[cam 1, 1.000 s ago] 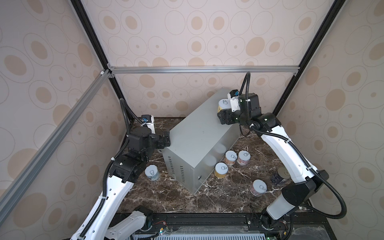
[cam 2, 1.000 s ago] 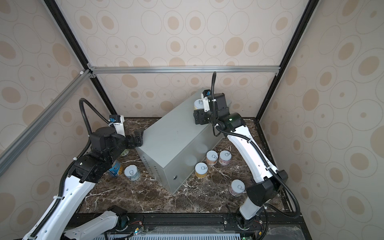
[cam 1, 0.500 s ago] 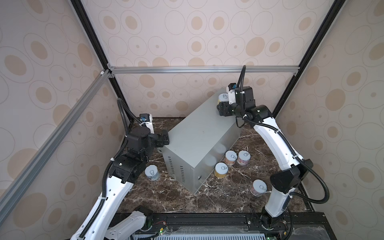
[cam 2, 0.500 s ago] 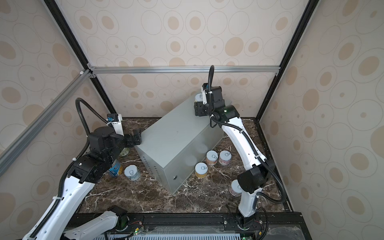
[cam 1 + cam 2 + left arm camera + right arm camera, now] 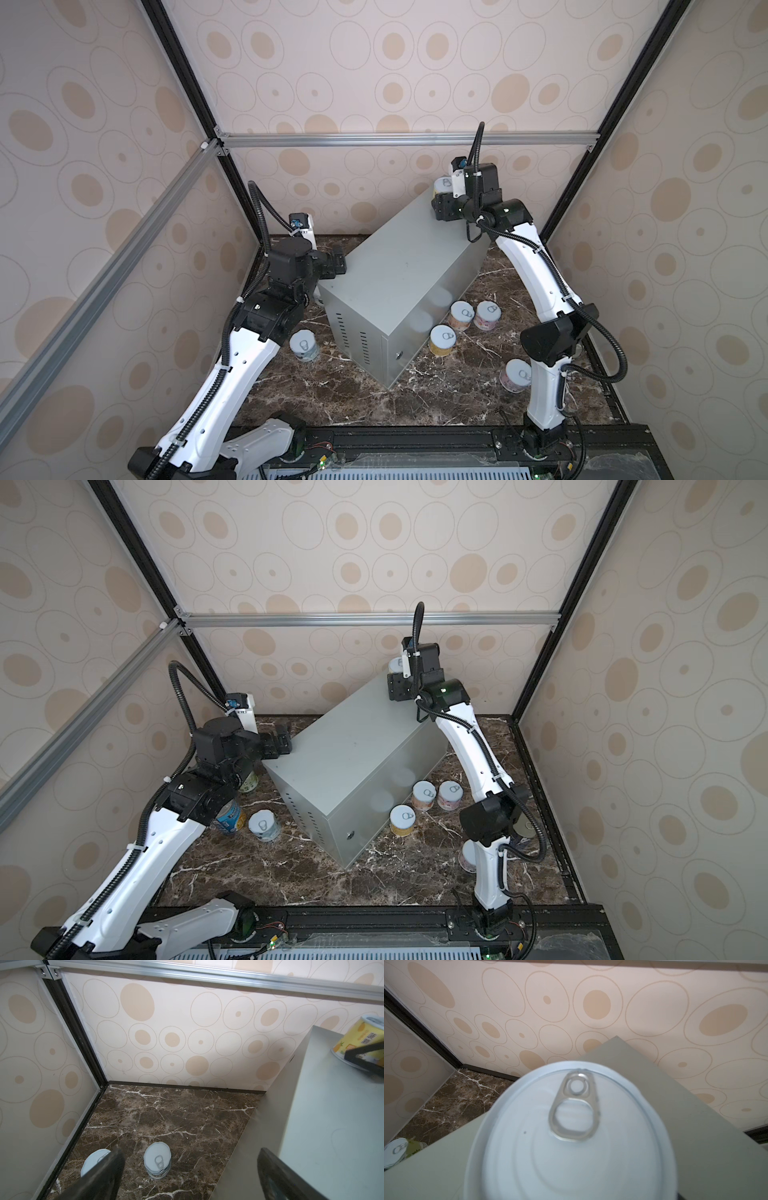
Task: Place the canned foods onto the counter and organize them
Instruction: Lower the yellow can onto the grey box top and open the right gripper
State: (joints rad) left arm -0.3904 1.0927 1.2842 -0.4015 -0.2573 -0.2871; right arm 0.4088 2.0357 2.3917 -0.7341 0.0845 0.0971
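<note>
My right gripper (image 5: 441, 198) is shut on a yellow-labelled can (image 5: 443, 183) at the far corner of the grey metal counter (image 5: 399, 266). Its pull-tab lid (image 5: 571, 1126) fills the right wrist view. In the left wrist view the same can (image 5: 361, 1039) leans over the counter top (image 5: 332, 1115) with a black finger across it. Whether it touches the top I cannot tell. My left gripper (image 5: 332, 266) is open and empty beside the counter's left edge. Below it, two cans (image 5: 158, 1159) (image 5: 93, 1161) stand on the marble.
On the marble right of the counter stand three short cans (image 5: 402, 818) (image 5: 424, 794) (image 5: 450, 793). Another can (image 5: 515, 374) is half hidden by the right arm. Left of the counter stand a pale can (image 5: 264, 824) and a taller blue can (image 5: 227, 818). Walls close in on three sides.
The right gripper has carried the yellow can back toward the far corner of the counter, nearer the rear wall. The left arm has also moved a little toward the rear wall.
</note>
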